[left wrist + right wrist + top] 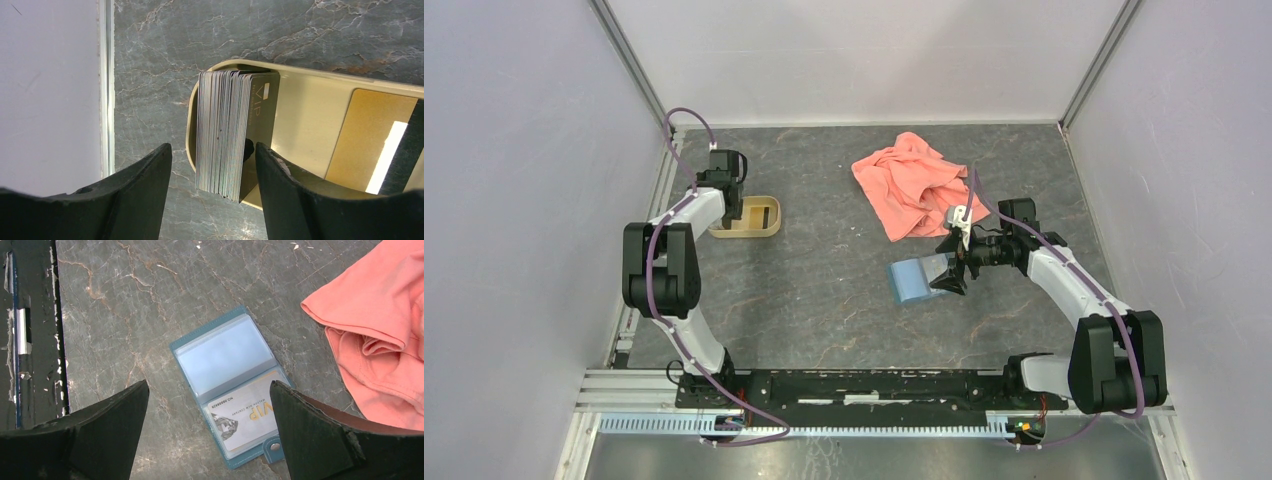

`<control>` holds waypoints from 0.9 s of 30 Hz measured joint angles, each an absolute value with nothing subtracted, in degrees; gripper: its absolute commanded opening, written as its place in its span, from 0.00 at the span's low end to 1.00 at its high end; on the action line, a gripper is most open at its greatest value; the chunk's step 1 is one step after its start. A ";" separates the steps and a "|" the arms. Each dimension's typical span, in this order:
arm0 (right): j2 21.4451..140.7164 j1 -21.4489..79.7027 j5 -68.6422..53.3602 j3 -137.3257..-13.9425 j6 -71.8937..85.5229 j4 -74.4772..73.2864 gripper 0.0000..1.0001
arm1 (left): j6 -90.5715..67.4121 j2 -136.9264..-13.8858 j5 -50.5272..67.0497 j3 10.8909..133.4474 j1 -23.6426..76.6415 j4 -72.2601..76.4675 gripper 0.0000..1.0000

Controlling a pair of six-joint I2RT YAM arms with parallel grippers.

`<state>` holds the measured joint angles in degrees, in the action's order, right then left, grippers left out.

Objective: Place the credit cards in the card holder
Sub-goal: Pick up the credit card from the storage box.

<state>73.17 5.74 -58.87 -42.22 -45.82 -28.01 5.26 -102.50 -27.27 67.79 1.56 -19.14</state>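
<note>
Left side of the table [824, 300], toward the far-left corner: tan oval tray [310, 115] with the left gripper [212, 150] poised over its end.
- A stack of credit cards [225, 135] stands on edge against the tray's rounded end wall. The dark face card reads "VIP".
- A gold card [370, 135] with a dark stripe lies flat on the tray floor, apart from the stack.
- Left jaws are spread, one finger on each side of the stack. The finger on the face-card side looks very close; contact cannot be told. There is a clear gap on the other side. Nothing is pinched.

Right of centre, nearer the right edge: the card holder [225, 360] lies open and flat, clear sleeves up.
- The upper sleeve looks empty. A pale card marked "VIP" [250, 422] shows at the lower sleeve, by the snap tab [274, 446]; whether it is fully seated cannot be told.
- The right gripper [209, 385] hangs above the holder with its jaws wide apart, touching nothing.
- A salmon-pink cloth [380, 315] is bunched just beyond the holder toward the far edge, not on it.

Step in hand, as I judge it: picking a card from the tray. Most of the cards remain in the stack, so the task is early.

What the next move calls for:
- Closing on the whole stack would lift too many cards. One card should be peeled from the face of the stack, or the flat gold card taken instead.
- The card then has to cross to the holder and enter a sleeve mouth edge-on.
- The right gripper will likely need to pin the holder so that it does not slide.
</note>
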 measured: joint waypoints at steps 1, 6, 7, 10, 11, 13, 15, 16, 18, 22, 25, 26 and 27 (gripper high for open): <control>73.19 5.74 -58.87 -42.22 -45.91 -28.08 0.98 | 5.23 -102.50 -27.38 67.79 1.56 -19.14 0.67; 73.19 5.74 -58.87 -42.22 -46.24 -28.42 0.98 | 5.23 -102.50 -27.57 67.77 1.58 -19.14 0.62; 73.19 5.74 -58.87 -42.22 -46.33 -28.42 0.98 | 5.23 -102.50 -27.53 67.79 1.58 -19.14 0.62; 73.19 5.72 -58.87 -42.22 -46.37 -28.45 0.98 | 5.23 -102.50 -27.44 67.79 1.58 -19.11 0.60; 73.21 5.72 -58.87 -42.22 -46.37 -28.45 0.98 | 5.23 -102.50 -27.42 67.79 1.61 -19.11 0.59; 73.21 5.72 -58.87 -42.22 -46.39 -28.45 0.98 | 5.23 -102.50 -27.35 67.79 1.63 -19.11 0.57; 73.21 5.72 -58.87 -42.22 -46.39 -28.49 0.98 | 5.23 -102.50 -27.31 67.79 1.63 -19.11 0.54; 73.21 5.65 -58.87 -42.22 -46.41 -28.56 0.98 | 5.23 -102.50 -27.31 67.79 1.61 -19.14 0.53; 73.21 5.50 -58.87 -42.22 -46.46 -28.69 0.98 | 5.23 -102.50 -27.38 67.79 1.61 -19.11 0.52; 73.25 5.50 -58.87 -42.22 -46.59 -28.84 0.98 | 5.23 -102.48 -27.22 67.79 1.63 -19.11 0.48; 73.30 5.50 -58.87 -42.22 -46.78 -29.19 0.98 | 5.21 -102.48 -27.07 67.79 1.63 -19.14 0.46; 73.32 5.50 -58.87 -42.22 -46.78 -29.26 0.98 | 5.21 -102.45 -27.00 67.79 1.63 -19.14 0.46; 73.36 5.50 -58.87 -42.22 -46.81 -29.32 0.98 | 5.21 -102.39 -26.92 67.79 1.63 -19.14 0.46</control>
<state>73.36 5.50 -58.87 -42.22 -46.81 -29.32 5.21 -102.39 -26.92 67.79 1.63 -19.14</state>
